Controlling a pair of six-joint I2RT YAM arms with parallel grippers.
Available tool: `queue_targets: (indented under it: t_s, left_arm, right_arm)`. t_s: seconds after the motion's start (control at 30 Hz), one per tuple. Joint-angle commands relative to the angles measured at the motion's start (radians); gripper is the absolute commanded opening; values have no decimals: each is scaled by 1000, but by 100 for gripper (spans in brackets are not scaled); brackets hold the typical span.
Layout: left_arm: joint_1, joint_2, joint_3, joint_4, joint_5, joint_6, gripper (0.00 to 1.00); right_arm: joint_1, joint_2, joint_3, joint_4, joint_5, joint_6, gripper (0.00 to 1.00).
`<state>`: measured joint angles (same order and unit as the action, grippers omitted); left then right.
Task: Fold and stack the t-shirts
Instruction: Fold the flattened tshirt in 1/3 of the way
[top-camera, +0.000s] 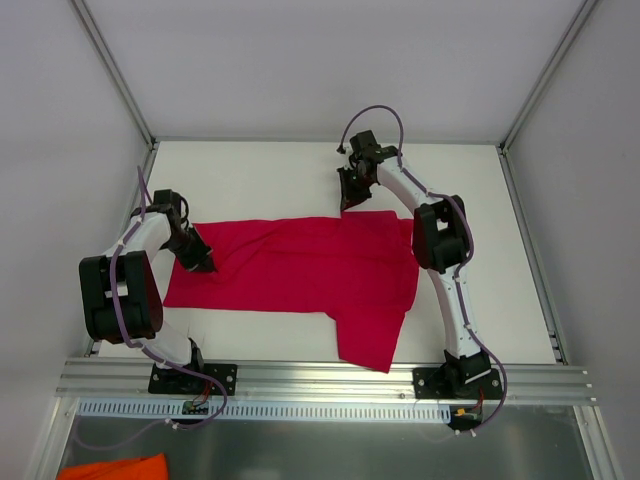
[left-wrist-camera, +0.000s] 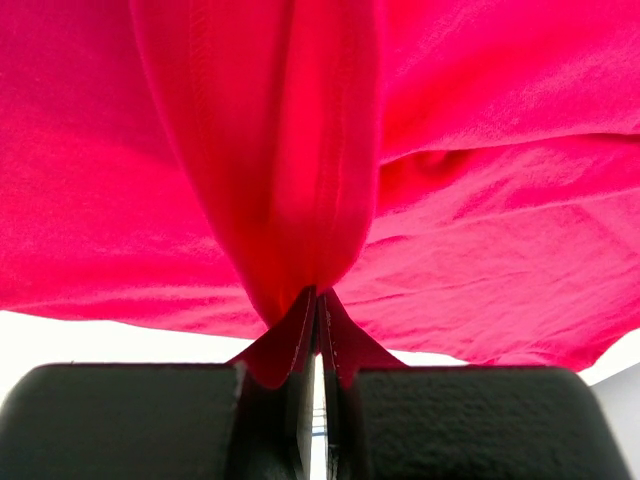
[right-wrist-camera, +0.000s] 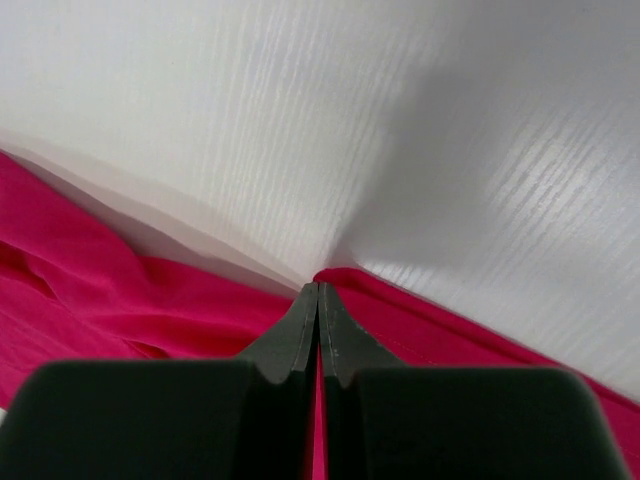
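A crimson-red t-shirt (top-camera: 300, 270) lies spread across the white table, one sleeve hanging toward the front edge. My left gripper (top-camera: 200, 262) is shut on the shirt inside its left edge; in the left wrist view a bunched fold of the shirt (left-wrist-camera: 270, 180) rises from the closed gripper (left-wrist-camera: 317, 300). My right gripper (top-camera: 350, 203) is shut on the shirt's far edge near the top right corner; in the right wrist view the gripper (right-wrist-camera: 318, 292) pinches the red hem (right-wrist-camera: 420, 320) against the table.
White enclosure walls (top-camera: 300, 60) surround the table. An aluminium rail (top-camera: 320, 380) runs along the near edge. An orange cloth (top-camera: 115, 468) lies below the rail at the bottom left.
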<state>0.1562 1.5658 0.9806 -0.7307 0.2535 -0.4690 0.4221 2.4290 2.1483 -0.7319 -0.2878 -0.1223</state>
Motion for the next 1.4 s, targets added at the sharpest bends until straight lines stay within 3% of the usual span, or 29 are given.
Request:
queue_targets:
  t_s: [0.0,0.23,0.43,0.8,1.1,1.37]
  left_arm:
    - [-6,-10,-11,8,23,7,0]
    - [-6,6,3,56,64,-10,0]
    - [-6,111,73,181,136,-36,0]
    - [-4,241,432,329,162,-180,0]
    - [48,335,628,372,81,-209,0]
    - [86,321,563,379,-25,-197,0]
  right_arm:
    - [-2,-39,21,-20,45,-28,1]
    - [-2,-136,2,14,162,-53,1]
    - [-17,-247,41,22,324,-96,1]
    - [-49,-450,4,95,541,-177,1]
    - [-48,-559,-200,129,523,-197,1]
    - [-25,-688,-370,121,461,-224,1]
